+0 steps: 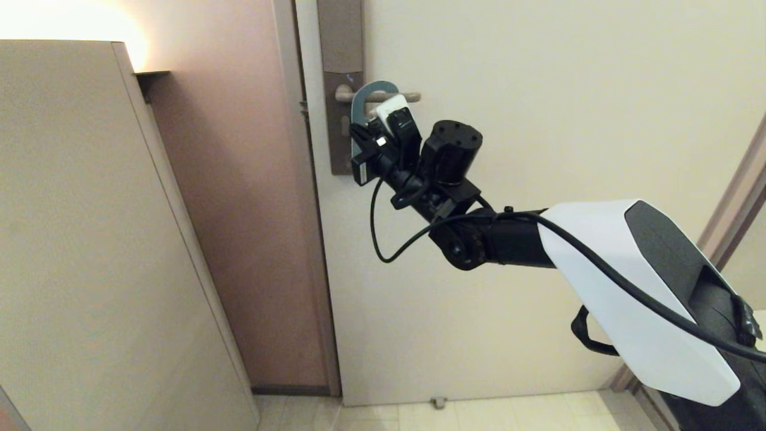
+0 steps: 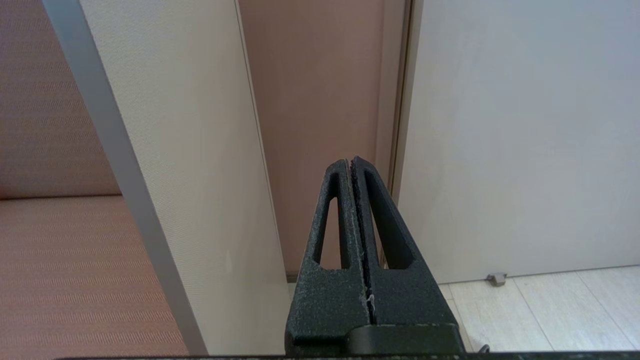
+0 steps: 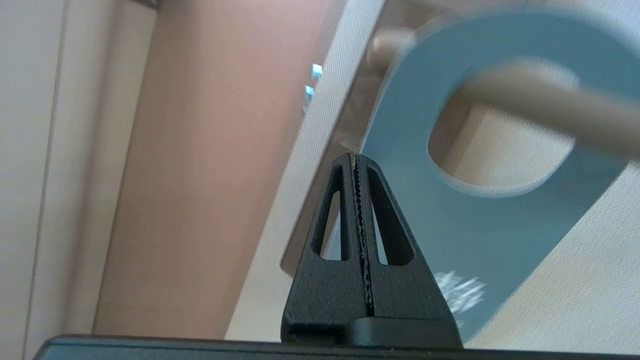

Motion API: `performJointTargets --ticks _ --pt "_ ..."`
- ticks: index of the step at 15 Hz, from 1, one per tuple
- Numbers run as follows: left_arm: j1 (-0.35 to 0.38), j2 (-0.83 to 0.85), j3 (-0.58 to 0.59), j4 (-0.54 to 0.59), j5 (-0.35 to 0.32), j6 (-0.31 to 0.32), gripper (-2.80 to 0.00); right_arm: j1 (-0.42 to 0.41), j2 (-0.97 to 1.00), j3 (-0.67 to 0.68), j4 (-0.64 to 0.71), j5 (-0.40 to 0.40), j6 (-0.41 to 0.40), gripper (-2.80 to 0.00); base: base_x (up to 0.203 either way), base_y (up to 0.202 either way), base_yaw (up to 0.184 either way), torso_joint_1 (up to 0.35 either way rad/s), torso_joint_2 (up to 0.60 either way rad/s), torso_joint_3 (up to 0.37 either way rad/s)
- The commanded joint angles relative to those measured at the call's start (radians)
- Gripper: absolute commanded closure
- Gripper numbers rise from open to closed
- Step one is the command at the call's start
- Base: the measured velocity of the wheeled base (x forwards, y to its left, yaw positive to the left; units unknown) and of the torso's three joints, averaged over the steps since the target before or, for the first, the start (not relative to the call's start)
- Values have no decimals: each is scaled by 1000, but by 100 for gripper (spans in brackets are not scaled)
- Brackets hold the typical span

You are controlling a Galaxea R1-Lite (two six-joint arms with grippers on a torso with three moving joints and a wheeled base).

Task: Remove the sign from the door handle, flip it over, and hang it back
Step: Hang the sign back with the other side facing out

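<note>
Sign [image 3: 475, 220] hangs blue side out (white lettering low on it) with the door handle [image 3: 540, 105] through its hole; we see the right gripper [image 3: 356, 159] closed in front of the sign near its edge, with nothing between its fingers. The left gripper [image 2: 351, 162] sits closed, empty.
</note>
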Motion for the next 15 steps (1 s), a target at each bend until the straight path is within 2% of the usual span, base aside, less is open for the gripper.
performJointTargets --ticks 1,8,15 --pt "0 0 0 0 0 0 0 3 -28 14 -3 3 0 0 0 0 0 0 0 0" --pt "0 0 0 0 0 0 0 9 -149 182 -4 9 11 0 0 0 0 0 0 0" --pt "-1 0 0 0 0 0 0 9 -237 256 -1 11 12 0 0 0 0 0 0 0"
